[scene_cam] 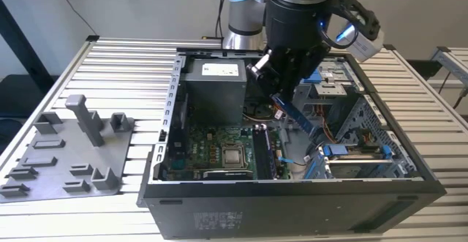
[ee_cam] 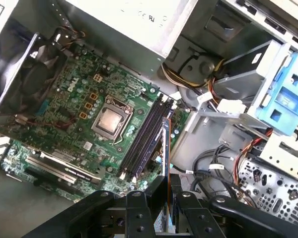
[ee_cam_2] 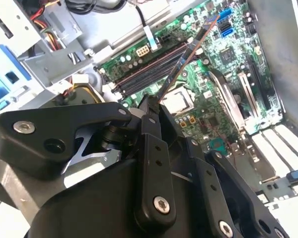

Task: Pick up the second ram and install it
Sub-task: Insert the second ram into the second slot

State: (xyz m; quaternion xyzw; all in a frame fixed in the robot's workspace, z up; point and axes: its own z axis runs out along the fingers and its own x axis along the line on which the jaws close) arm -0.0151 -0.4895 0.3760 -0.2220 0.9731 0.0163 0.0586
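The gripper (scene_cam: 280, 91) is pinched tight on the second ram (scene_cam: 296, 116), a thin bluish-green strip with a coppery edge. In the exterior view it slants from the fingers toward five o'clock. It sits inside the open computer case (scene_cam: 292, 209), at about one o'clock from the processor socket (scene_cam: 234, 155), near the dark memory slots (ee_cam: 144, 136).

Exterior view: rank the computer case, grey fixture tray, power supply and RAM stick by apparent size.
Largest to smallest:
1. computer case
2. grey fixture tray
3. power supply
4. RAM stick, clearly the smallest
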